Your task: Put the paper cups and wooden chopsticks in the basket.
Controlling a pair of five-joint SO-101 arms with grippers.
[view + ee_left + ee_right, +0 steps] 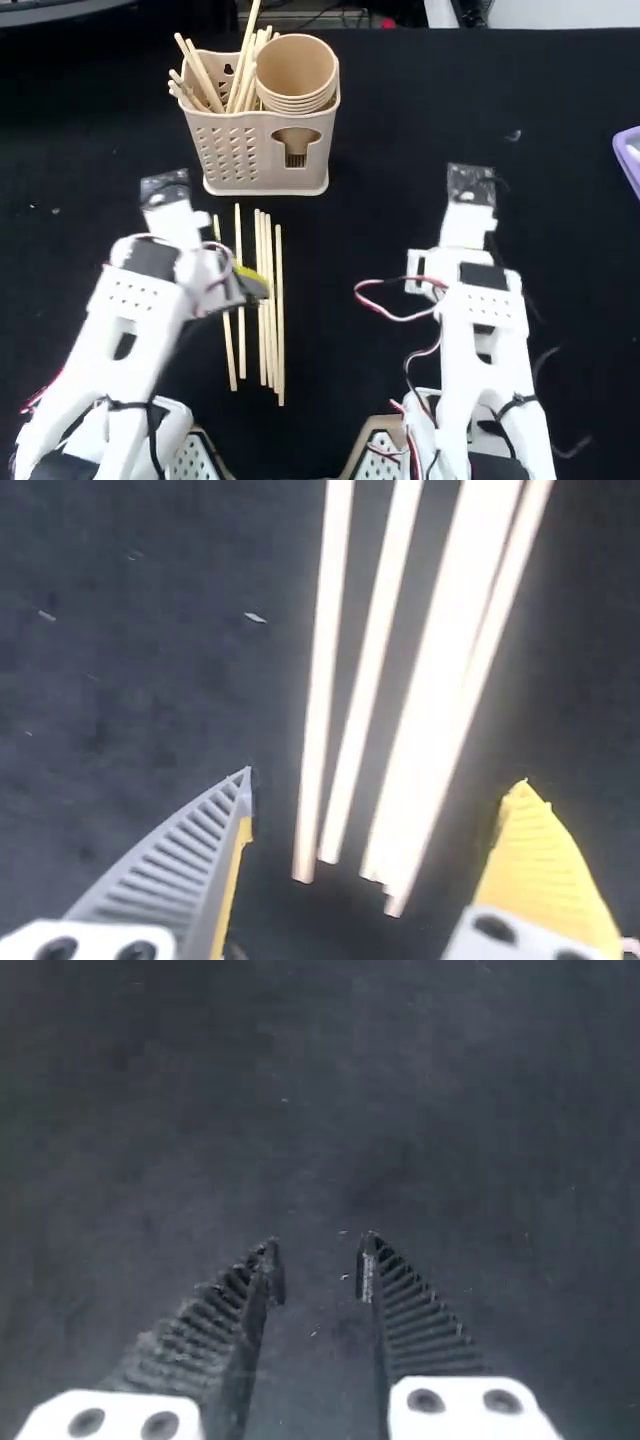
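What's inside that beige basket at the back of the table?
A stack of paper cups sits in one compartment; wooden chopsticks lean in the other. The walls of the basket hide their lower parts and its floor.

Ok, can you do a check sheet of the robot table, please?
Surface: black table.
Job's things: basket holds stacked paper cups and several chopsticks; loose chopsticks lie on the table before it.
Clutter: small scrap near the back.
Grippers: left gripper open, fingers either side of the loose chopsticks' ends; right gripper part open over bare table.
Cables: red and white wires loop off the right arm.
Surroundings: purple object at the high view's right edge.
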